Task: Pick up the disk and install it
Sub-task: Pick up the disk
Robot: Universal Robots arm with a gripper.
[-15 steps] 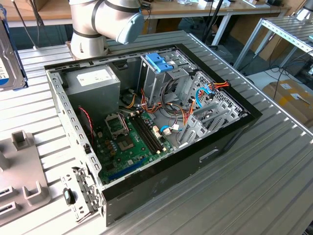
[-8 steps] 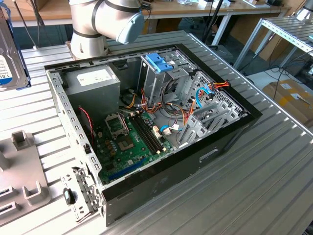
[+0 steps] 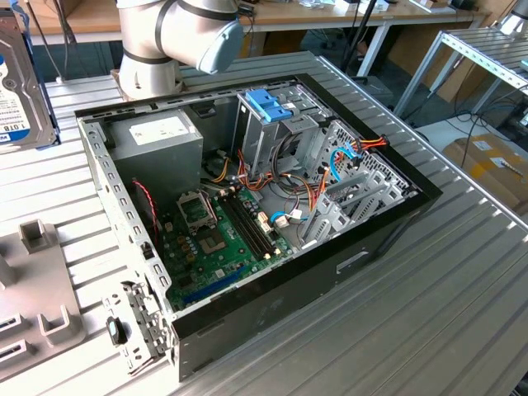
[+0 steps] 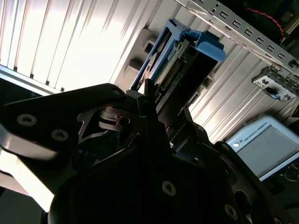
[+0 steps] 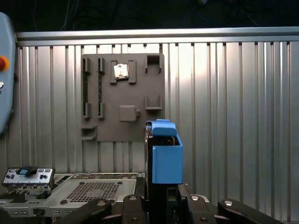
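The disk (image 3: 15, 87) hangs in the air at the exterior view's far left, above the ribbed table; its white-and-blue label and light-blue rail frame show. In both wrist views the disk (image 4: 189, 58) (image 5: 166, 156) sticks out edge-on from between the black fingers. My gripper (image 4: 162, 100) (image 5: 161, 193) is shut on the disk's upper end. The open computer case (image 3: 388, 223) lies to the right of the disk in the exterior view, with its metal drive cage (image 3: 264, 136) standing upright inside.
A small blue plastic bracket (image 3: 268, 106) tops the drive cage. A grey power supply box (image 3: 157, 136) sits in the case's far corner, above the motherboard (image 3: 219, 239) and loose cables (image 3: 330, 173). A grey fixture plate (image 3: 33, 289) (image 5: 122, 95) lies on the table (image 3: 445, 313).
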